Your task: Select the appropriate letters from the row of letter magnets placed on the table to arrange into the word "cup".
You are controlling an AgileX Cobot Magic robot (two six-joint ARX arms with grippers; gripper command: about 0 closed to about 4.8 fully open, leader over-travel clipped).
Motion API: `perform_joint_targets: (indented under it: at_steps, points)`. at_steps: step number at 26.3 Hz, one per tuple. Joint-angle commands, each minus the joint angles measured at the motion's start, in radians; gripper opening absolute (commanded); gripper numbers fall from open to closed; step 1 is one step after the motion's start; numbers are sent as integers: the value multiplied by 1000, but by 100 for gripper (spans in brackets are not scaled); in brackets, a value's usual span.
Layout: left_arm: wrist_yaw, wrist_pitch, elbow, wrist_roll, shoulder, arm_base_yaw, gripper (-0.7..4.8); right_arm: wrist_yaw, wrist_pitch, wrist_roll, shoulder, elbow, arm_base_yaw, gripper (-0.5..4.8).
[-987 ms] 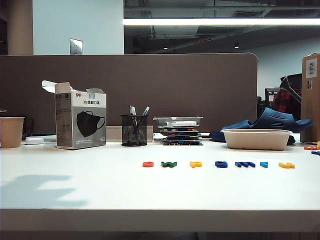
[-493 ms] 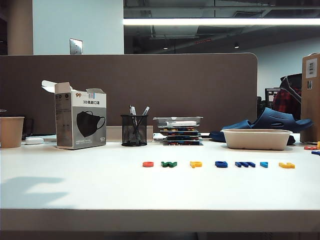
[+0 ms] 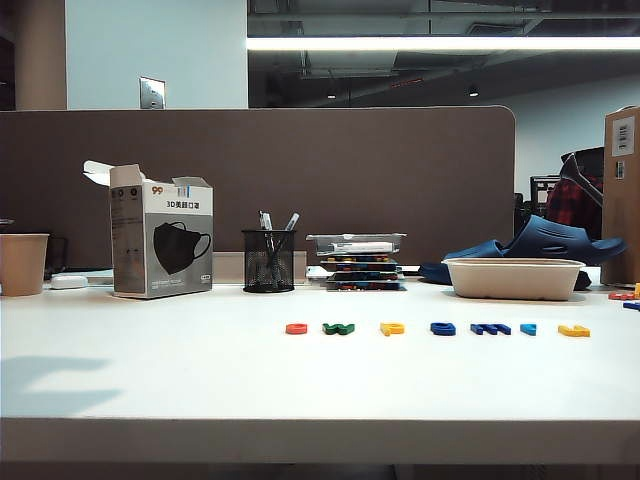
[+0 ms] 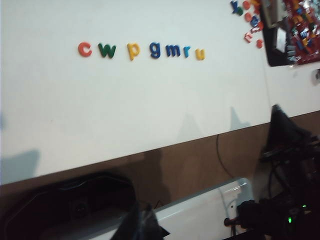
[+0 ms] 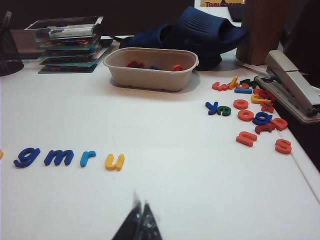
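Overhead, the left claw [image 4: 142,225] shows only as dark, pinched-together tips, poised off the desk's [image 4: 125,110] front edge, holding nothing. Well beyond its tips, on the smooth white top, lies the row of letter magnets [image 4: 141,50]: flat, glossy plastic pieces reading c, w, p, g, m, r, u. The red "c" [image 4: 84,49] is a nearly closed ring at one end, the yellow "p" [image 4: 133,50] sits third with its straight stem, and the yellow "u" [image 4: 200,53] closes the far end.

The right claw [image 5: 140,220] is shut too (two dark tapered tips meeting in a point), empty, low over the desk. Just ahead of it lies the "u", with the blue letters beside. Farther off stands an oval, matte pulp tray [image 5: 150,70], and a loose scatter of letters [image 5: 250,112] lies off to one side.
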Motion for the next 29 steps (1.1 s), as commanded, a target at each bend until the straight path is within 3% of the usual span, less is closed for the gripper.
perform_joint_targets:
  at_steps: [1,15,18,29]
  points:
    - [-23,-20,59,2,-4,-2,-5,3,9,-2,-9,3,2,-1]
    - [20,-15,108,8,-1,-2,-5,3,-13,-2,-9,40,2,-1]
    - [20,-15,108,8,-1,-2,-5,3,-22,51,-9,87,2,-1]
    - [19,-15,108,8,-1,-2,-5,-8,-337,56,-5,386,2,-1]
